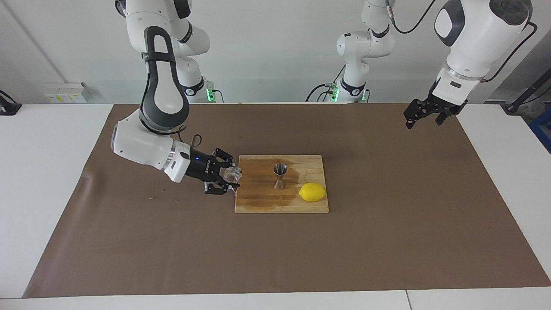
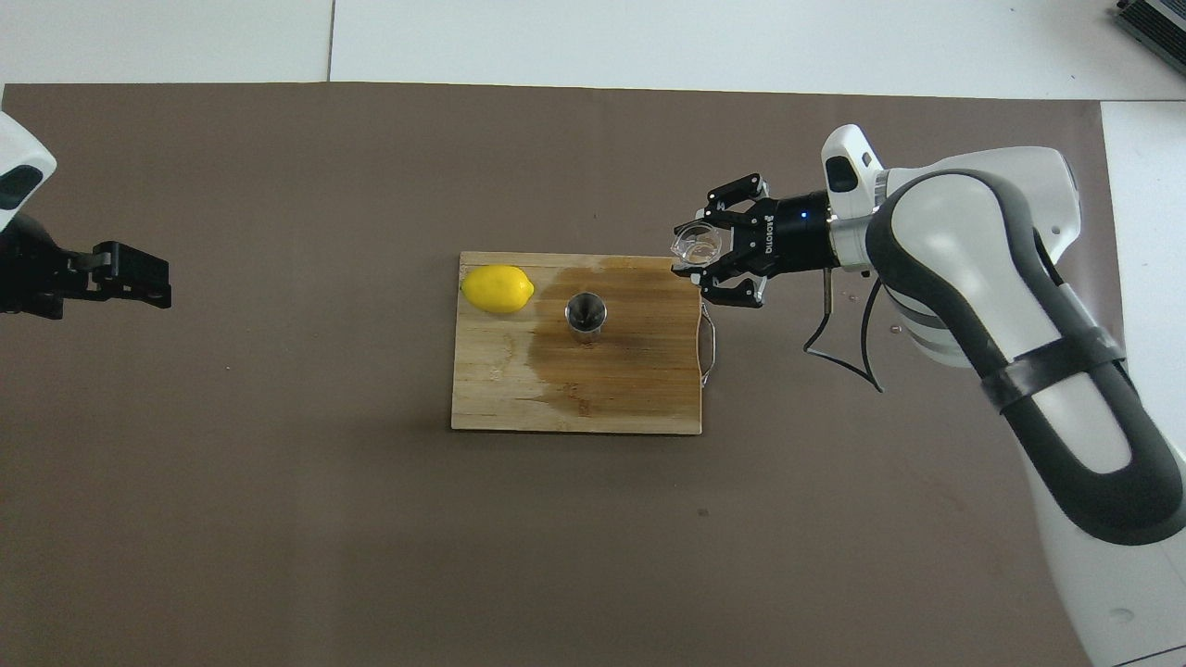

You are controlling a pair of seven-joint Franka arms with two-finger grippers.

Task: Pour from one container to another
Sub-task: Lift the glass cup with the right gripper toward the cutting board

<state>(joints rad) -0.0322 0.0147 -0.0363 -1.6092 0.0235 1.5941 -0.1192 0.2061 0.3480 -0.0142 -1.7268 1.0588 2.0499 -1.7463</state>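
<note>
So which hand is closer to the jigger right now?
Right. The right hand, shut on the glass cup, is over the cutting board's handle edge, beside the jigger. The left hand waits over the mat at its own end.

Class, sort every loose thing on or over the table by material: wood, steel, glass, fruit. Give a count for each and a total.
Wood: 1, the cutting board
Steel: 1, the jigger on the board
Glass: 1, the clear cup held by the right gripper
Fruit: 1, the lemon on the board
Total: 4
</note>
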